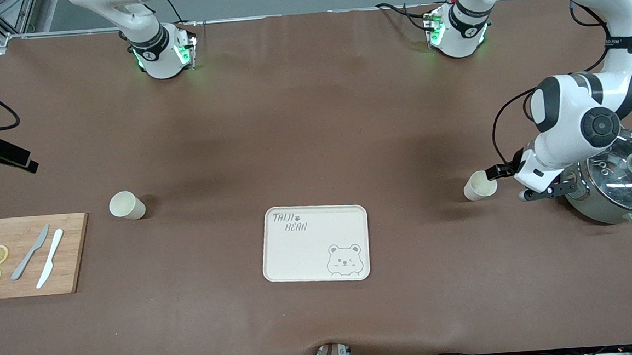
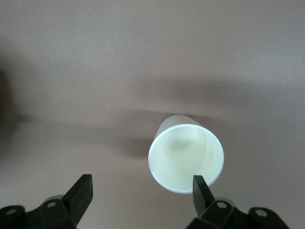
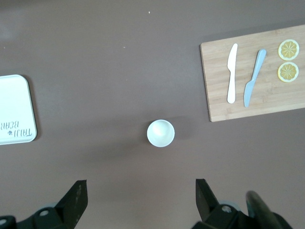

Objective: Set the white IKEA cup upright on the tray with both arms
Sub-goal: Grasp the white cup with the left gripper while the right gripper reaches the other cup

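tray (image 1: 277,267) printed "taiji bear"

White jointed arms (image 1: 575,112), black joint bands, black cables, green-lit bases (glowing), dark tools (image 1: 505,170).

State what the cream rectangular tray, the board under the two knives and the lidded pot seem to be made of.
The cream rectangular tray looks like matte plastic or fibre composite: flat, dull surface with printed lettering. The light-brown cutting board looks like wood or bamboo: visible grain. The lidded pot looks like polished steel with a glass lid: shiny grey wall, see-through top.

tray (image 1: 316,238) between two cups — knives on board (image 1: 73,252)
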`<act>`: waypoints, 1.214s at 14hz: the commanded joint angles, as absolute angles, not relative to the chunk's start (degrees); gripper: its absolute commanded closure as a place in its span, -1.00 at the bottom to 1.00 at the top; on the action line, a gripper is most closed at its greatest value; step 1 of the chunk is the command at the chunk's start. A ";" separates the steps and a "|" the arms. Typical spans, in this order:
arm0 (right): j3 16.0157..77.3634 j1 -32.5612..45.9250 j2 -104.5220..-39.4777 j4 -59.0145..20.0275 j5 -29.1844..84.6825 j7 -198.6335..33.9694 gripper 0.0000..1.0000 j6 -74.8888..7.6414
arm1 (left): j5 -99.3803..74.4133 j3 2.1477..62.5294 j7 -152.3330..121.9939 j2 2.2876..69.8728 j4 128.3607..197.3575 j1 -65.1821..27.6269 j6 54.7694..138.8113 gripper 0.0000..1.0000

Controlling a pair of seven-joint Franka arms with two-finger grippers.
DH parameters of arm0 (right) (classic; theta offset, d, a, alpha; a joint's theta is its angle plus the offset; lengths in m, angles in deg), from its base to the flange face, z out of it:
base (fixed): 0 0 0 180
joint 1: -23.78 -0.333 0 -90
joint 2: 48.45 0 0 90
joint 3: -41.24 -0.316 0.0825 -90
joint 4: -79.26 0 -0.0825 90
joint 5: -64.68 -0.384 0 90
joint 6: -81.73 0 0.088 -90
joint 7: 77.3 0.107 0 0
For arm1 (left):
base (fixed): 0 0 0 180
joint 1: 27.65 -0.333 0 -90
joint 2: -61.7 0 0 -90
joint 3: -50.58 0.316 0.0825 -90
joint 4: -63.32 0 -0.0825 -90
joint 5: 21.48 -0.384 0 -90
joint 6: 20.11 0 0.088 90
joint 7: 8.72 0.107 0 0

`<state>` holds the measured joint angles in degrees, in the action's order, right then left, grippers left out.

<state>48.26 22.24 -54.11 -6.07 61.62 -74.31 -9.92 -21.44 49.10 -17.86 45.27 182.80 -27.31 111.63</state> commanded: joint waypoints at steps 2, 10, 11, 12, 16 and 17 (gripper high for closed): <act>47.83 22.90 -56.09 -5.46 61.08 -74.22 -1.00 -10.55 | -20.07 48.55 -17.33 41.58 183.56 -28.36 117.17 -0.79; 47.92 24.22 -66.62 -5.46 61.96 -75.19 -1.00 -13.98 | -20.07 47.59 -17.51 40.17 183.29 -28.18 117.00 0.81; 48.01 24.48 -67.51 -5.72 61.96 -76.50 -1.00 -13.98 | -20.07 47.59 -17.68 40.17 183.12 -28.09 117.00 0.92; 47.92 25.79 -68.65 -6.51 61.52 -78.08 -1.00 -14.07 | -20.07 47.33 -17.77 40.26 182.86 -28.00 116.65 1.00; 48.01 27.12 -70.42 -10.55 62.05 -78.44 -1.00 -14.32 | -19.72 43.91 -19.26 40.70 179.01 -27.92 113.33 1.00; 48.01 27.56 -70.51 -11.26 61.96 -78.44 -1.00 -15.29 | -19.54 42.50 -21.70 40.35 176.55 -27.57 111.83 1.00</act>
<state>48.61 26.73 -71.41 -9.19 61.69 -78.04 -14.26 -21.20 44.71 -19.25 40.54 180.77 -27.80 115.50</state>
